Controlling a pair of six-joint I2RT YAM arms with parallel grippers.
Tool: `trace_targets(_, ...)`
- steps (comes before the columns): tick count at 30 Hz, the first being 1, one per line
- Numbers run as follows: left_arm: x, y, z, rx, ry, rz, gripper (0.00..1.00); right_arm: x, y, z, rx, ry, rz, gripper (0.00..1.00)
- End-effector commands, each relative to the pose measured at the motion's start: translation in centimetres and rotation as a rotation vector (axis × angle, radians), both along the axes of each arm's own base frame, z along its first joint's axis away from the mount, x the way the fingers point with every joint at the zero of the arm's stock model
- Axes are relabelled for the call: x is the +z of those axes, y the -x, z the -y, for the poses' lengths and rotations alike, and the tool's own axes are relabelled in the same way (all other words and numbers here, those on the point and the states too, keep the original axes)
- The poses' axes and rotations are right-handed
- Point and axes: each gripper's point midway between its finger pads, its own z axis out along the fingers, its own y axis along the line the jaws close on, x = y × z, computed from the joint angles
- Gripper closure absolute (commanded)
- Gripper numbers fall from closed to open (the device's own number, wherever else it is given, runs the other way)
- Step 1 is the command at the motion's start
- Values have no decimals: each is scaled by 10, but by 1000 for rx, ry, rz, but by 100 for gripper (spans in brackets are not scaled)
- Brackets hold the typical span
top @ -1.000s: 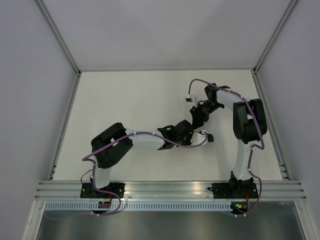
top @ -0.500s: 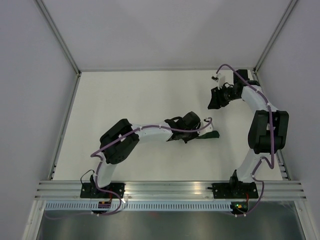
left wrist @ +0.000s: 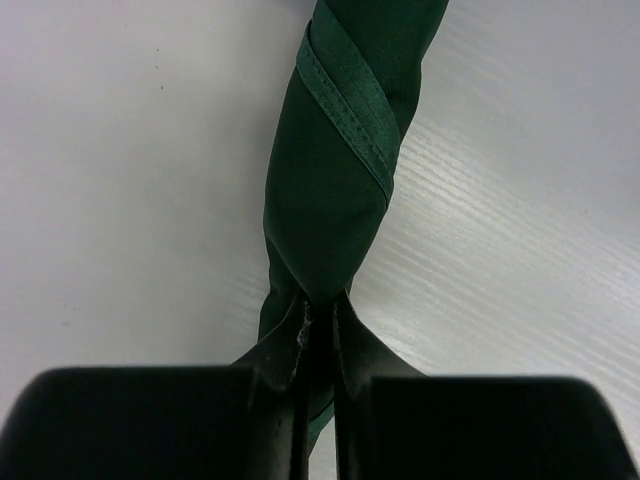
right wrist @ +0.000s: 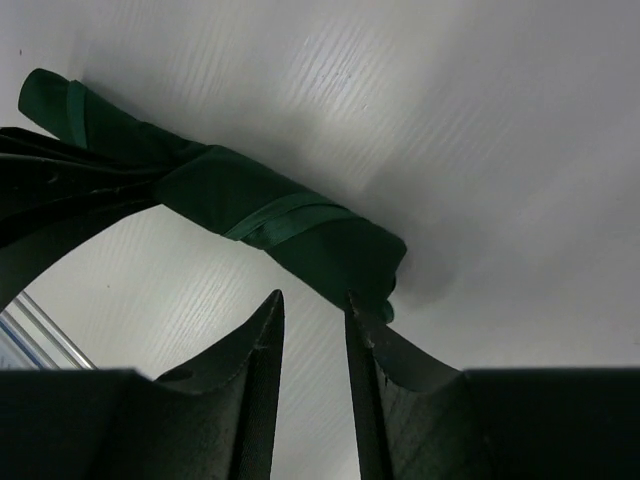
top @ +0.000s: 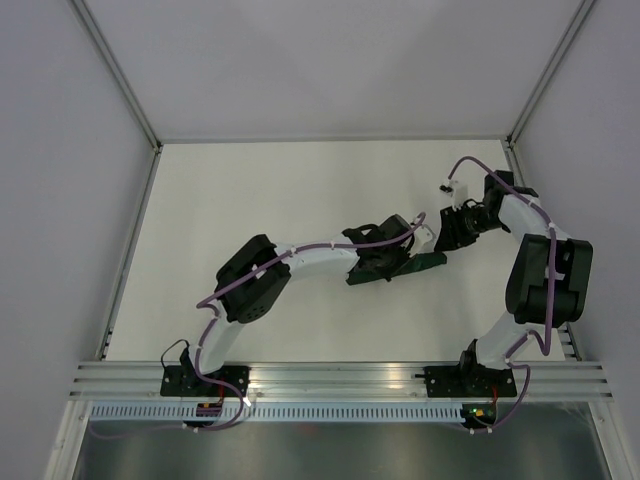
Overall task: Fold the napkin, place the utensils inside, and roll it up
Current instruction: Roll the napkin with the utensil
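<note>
Napkin: dark green cloth wound into a tight, slim roll. It lies on the white table, right of centre.
Left gripper: jaws pinched nearly together around the middle of the roll, with cloth caught between the tips.
Right gripper: jaws a narrow gap apart, with only bare table showing between them. The tips are just beside one end of the roll and hold nothing.
Knife: not visible; whether it lies inside the roll cannot be told.
Material: thin, plain woven fabric with a matt finish. A stitched hem crosses the roll as a slanting band.
Shape: a cylinder narrowing toward the pinched middle, blunt at both ends.
Table surface: smooth, pale, faintly ribbed and slightly glossy.
Handling (judged): light and soft, with no stiffness of its own. The wrap would probably loosen if let go carelessly or dragged. Cloth should slip little between the jaws.
Where to hold (judged): across the roll's thickness near an end, over the hem band, so the outer wrap stays pinned.
</note>
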Motion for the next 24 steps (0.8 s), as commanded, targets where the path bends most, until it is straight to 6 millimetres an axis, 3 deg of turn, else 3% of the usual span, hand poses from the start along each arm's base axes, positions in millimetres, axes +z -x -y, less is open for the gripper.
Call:
trace_targets(1,-61,36,-33,115,-160,-231,93,1,16,1,28,23,-6,64)
trace_targets(10,-64,34,-26,207,-145,-266,90,-31,42,-8,57,2,-110,71)
trace_targets(24,-67,27,-2,305,-93,-308,88,-65,38,-26,67,49,-167,73)
